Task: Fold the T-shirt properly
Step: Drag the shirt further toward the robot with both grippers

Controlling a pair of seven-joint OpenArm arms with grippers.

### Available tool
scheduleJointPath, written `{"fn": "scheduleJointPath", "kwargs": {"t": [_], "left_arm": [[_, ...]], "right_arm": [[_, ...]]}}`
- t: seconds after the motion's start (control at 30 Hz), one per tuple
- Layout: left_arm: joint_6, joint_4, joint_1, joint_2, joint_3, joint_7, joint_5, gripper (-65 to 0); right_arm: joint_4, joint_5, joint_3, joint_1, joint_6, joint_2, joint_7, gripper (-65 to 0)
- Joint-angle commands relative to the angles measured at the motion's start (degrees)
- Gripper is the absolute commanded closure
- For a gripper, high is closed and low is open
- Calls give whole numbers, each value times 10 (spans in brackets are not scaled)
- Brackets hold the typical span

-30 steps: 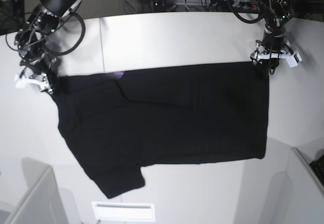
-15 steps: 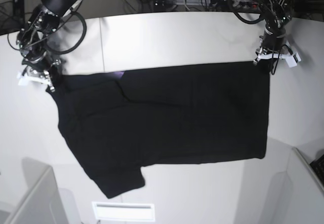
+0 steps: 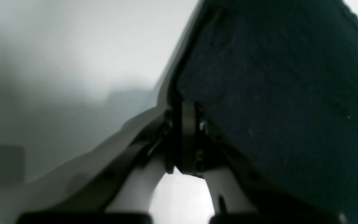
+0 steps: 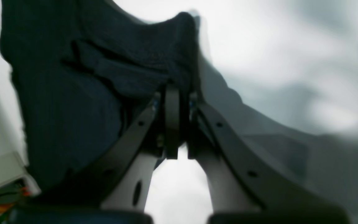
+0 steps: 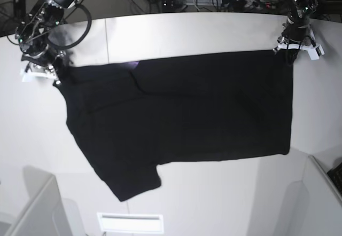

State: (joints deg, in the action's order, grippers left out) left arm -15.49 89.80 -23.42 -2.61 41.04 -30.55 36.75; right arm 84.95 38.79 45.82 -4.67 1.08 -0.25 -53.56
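The black T-shirt (image 5: 181, 118) is lying folded in half on the white table (image 5: 176, 33), with one sleeve sticking out at the near left. At the far left, the right gripper (image 5: 47, 71) is pinching its corner. At the far right, the left gripper (image 5: 291, 49) is pinching the other corner.

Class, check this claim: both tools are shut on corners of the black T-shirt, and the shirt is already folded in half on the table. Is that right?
Yes. The left tool and right tool are shut on the T-shirt, and the base view shows it folded in half; one sleeve sticks out at the lower left.
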Motion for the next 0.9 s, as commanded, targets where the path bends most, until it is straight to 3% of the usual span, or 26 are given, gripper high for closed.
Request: {"fn": "scheduleJointPath", "kwargs": {"t": [0.0, 0.47, 0.67, 0.87], "left_arm": [[-3, 12, -4, -8, 5, 10, 6, 0], [-3, 74, -68, -18, 5, 10, 6, 0], [-3, 77, -99, -28, 6, 10, 6, 0], [-3, 77, -121, -40, 6, 11, 6, 0]], "right_arm": [[21, 8, 1, 0, 3, -4, 2, 0], [154, 28, 1, -112, 3, -52, 2, 0], [162, 93, 6, -162, 2, -48, 3, 0], [163, 109, 25, -191, 2, -49, 2, 0]]}}
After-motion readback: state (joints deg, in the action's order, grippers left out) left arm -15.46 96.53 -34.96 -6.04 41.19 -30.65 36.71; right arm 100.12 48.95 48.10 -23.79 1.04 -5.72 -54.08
